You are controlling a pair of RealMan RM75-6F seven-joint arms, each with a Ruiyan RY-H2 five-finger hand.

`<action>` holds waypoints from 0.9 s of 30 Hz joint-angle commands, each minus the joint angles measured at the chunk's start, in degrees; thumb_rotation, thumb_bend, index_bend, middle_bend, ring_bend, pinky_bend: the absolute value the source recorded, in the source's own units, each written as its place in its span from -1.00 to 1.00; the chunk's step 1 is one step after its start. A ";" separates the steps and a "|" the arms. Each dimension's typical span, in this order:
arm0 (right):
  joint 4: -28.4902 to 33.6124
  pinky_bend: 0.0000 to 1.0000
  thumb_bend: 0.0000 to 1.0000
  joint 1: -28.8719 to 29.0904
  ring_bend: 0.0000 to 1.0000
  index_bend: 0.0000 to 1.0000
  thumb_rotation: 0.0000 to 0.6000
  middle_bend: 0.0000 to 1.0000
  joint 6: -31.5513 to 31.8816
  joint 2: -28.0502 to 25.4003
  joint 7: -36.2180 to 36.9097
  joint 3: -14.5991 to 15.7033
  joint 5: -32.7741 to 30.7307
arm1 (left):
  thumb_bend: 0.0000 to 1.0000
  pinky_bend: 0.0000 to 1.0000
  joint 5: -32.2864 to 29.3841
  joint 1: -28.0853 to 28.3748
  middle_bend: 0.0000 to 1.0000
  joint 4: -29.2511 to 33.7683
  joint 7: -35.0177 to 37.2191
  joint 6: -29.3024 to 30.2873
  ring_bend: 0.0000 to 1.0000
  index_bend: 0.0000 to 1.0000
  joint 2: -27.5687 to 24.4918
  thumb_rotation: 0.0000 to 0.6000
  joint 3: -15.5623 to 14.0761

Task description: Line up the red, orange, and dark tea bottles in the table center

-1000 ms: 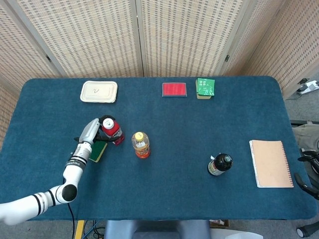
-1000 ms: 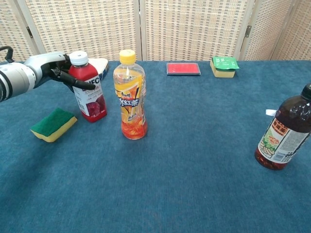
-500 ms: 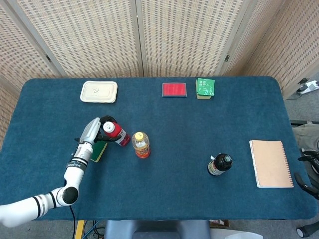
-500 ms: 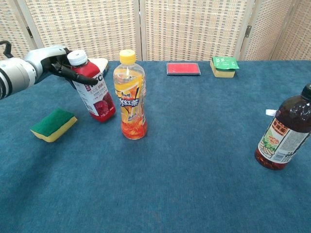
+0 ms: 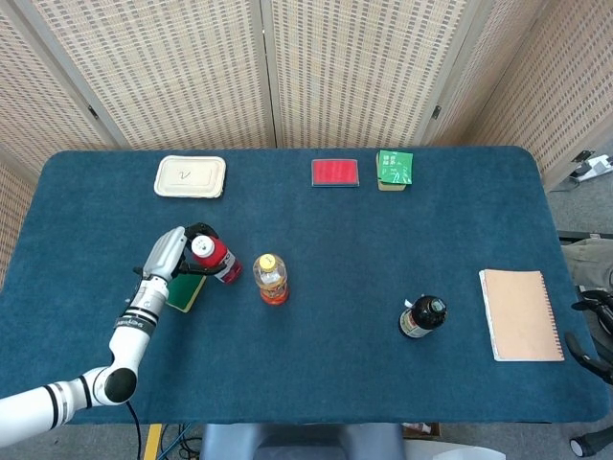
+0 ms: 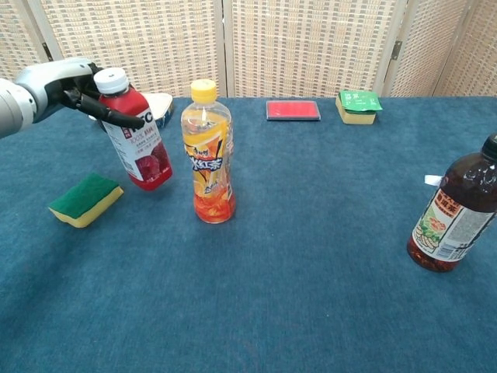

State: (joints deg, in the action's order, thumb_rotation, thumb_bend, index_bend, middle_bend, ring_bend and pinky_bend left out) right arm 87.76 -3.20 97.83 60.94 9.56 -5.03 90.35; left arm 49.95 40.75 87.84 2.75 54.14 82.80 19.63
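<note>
Red bottle (image 6: 133,136) now tilted further left in gripping left hand (image 6: 58,81), sponge (image 6: 85,199) beneath.

Landmark: the orange bottle (image 6: 207,151), standing near the table's (image 5: 316,364) middle-left. Just to its left the red bottle (image 6: 132,130) tilts, top leaning left, gripped near the cap by the left hand (image 6: 58,82). A sponge (image 6: 85,199) lies left of that, nearer the front edge. The tea bottle (image 6: 456,208) stands well to the right. Behind lie a tray (image 5: 191,176), a card (image 5: 335,172) and a packet (image 5: 394,169); a notebook (image 5: 521,314) lies far right.
</note>
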 commanded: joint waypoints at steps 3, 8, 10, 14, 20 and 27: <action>0.08 -0.09 -0.45 0.07 -0.42 -0.17 1.00 -0.38 -0.15 0.07 -0.30 0.04 0.02 | -0.83 -0.11 2.04 -1.03 -0.18 3.54 -2.68 1.51 -0.12 -0.08 -2.93 1.00 -1.49; 0.20 -0.09 -0.46 0.16 -0.42 -0.17 1.00 -0.38 -0.30 0.17 -0.77 0.08 0.05 | -0.83 -0.11 4.16 -1.53 -0.18 5.56 -5.95 3.36 -0.12 -0.08 -4.13 1.00 -3.18; 0.23 -0.09 -0.46 0.18 -0.42 -0.17 1.00 -0.38 -0.34 0.21 -0.85 0.08 0.04 | -0.83 -0.11 3.97 -1.59 -0.18 6.66 -6.75 3.15 -0.12 -0.08 -4.74 1.00 -3.61; 0.25 -0.09 -0.46 0.22 -0.42 -0.17 1.00 -0.38 -0.43 0.22 -0.91 0.05 -0.05 | -0.83 -0.11 3.77 -1.70 -0.18 8.45 -7.85 3.28 -0.12 -0.08 -5.58 1.00 -4.03; 0.23 -0.09 -0.46 0.24 -0.42 -0.17 1.00 -0.38 -0.47 0.18 -0.80 0.05 -0.09 | -0.83 -0.11 3.44 -1.60 -0.18 10.43 -9.21 3.88 -0.12 -0.08 -5.82 1.00 -4.28; 0.20 -0.09 -0.46 0.21 -0.42 -0.17 1.00 -0.38 -0.37 0.16 -0.58 0.07 -0.02 | -0.83 -0.11 2.45 -0.61 -0.18 10.12 -10.68 3.77 -0.12 -0.08 -4.20 1.00 -4.46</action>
State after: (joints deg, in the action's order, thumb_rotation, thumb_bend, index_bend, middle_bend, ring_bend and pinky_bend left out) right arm 87.97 -2.99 97.47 61.10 8.98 -4.96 90.33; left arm 52.51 39.98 98.05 -7.76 57.90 78.42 15.18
